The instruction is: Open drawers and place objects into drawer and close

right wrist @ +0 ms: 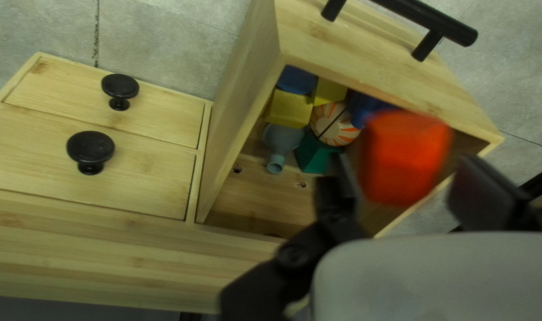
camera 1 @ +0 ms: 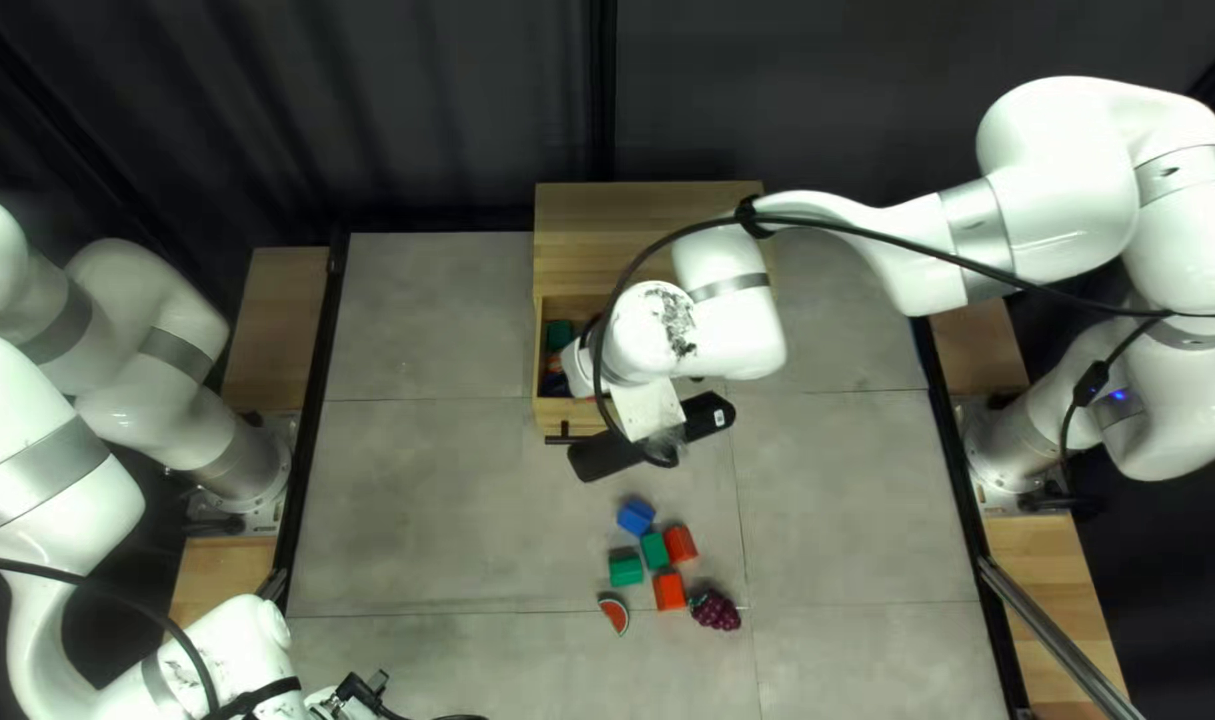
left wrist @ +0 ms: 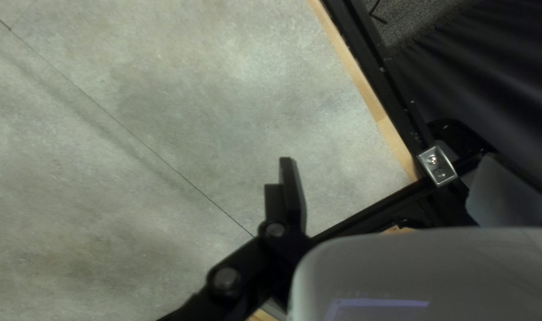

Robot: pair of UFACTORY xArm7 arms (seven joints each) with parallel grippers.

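Observation:
Fingers hidden, my right gripper (camera 1: 578, 367) is over the pulled-out drawer of the wooden cabinet (camera 1: 634, 234). In the right wrist view that gripper (right wrist: 412, 181) is open, a red block (right wrist: 402, 157) between and ahead of its fingers, above the drawer (right wrist: 372, 56). Inside lie yellow blocks (right wrist: 289, 108), a green block (right wrist: 314, 153), a striped round thing (right wrist: 335, 125) and a grey-blue piece (right wrist: 282, 139). My left gripper (camera 1: 354, 696) is low at the view's bottom edge; the left wrist view shows it (left wrist: 390, 184) open over bare table.
On the table lie a blue block (camera 1: 636, 518), green blocks (camera 1: 625, 570), red blocks (camera 1: 669, 591), a watermelon slice (camera 1: 613, 614) and dark grapes (camera 1: 716, 611). Two small drawers with black knobs (right wrist: 90, 148) sit closed beside the open one. A cable (camera 1: 621, 287) loops around my right wrist.

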